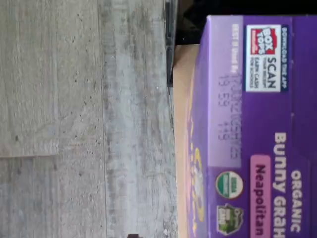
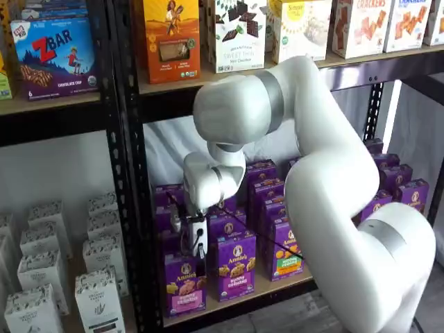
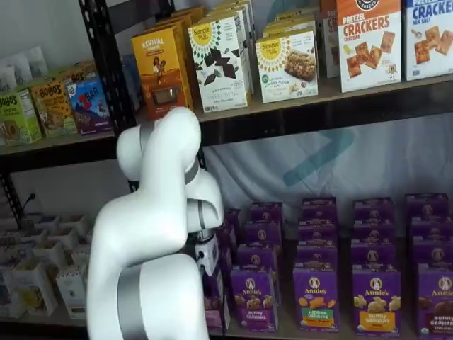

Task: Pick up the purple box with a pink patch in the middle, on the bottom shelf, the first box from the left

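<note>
Gripper: the white body with black fingers (image 2: 197,250) hangs low in front of the rack, at the left end of the purple rows. The fingers are small and partly dark against the boxes in both shelf views; they stand at their widest, with nothing gripped.
Purple box: the Annie's carton with the pink band (image 2: 184,284) stands upright directly under the gripper, its top just below the fingertips. I cannot tell whether they touch it.
Wrist view: the top flap of that carton (image 1: 257,129) fills one side, reading "Organic Bunny Grahams", with "Neapolitan" on a pink patch and a Box Tops label.
Bottom shelf: the pale board with a black rim (image 2: 229,306) lies below the gripper, and a tan strip of it (image 1: 181,99) shows beside the carton in the wrist view.
Neighbours: to the gripper's right stands a like carton with a purple band (image 2: 236,267), and further right one with a green and orange patch (image 2: 286,251).
Floor: grey wood planks (image 1: 74,119) lie beyond the shelf edge.
Arm: the white xArm (image 2: 333,173) bends down from the right of the gripper and hides much of the rows behind it.
</note>
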Robot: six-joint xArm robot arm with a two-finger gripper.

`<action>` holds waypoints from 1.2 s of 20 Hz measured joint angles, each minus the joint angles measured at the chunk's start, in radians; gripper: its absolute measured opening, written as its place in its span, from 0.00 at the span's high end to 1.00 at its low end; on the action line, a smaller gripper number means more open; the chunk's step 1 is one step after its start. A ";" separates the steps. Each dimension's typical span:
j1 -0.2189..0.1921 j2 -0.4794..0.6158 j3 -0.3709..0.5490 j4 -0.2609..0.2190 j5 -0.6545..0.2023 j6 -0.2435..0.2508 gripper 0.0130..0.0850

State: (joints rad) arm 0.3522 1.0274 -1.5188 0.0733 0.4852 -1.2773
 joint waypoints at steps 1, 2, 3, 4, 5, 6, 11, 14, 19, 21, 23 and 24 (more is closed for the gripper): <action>0.001 0.004 -0.003 0.003 -0.002 -0.001 0.00; 0.002 0.006 -0.005 0.005 -0.004 -0.002 0.00; 0.003 0.009 -0.008 0.007 -0.007 -0.003 0.00; 0.005 0.014 -0.013 0.009 -0.008 -0.003 0.00; 0.007 0.018 -0.016 0.010 -0.008 -0.003 0.00; 0.008 0.022 -0.022 0.014 -0.007 -0.004 0.00; 0.014 0.036 -0.042 0.041 0.001 -0.022 0.11; 0.016 0.043 -0.056 0.034 0.011 -0.013 0.22; 0.019 0.053 -0.073 0.006 0.025 0.014 0.28; 0.020 0.057 -0.080 -0.003 0.030 0.024 0.28; 0.020 0.061 -0.086 -0.002 0.034 0.023 0.28; 0.020 0.062 -0.090 0.004 0.038 0.018 0.28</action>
State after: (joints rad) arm 0.3726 1.0896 -1.6085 0.0774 0.5232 -1.2590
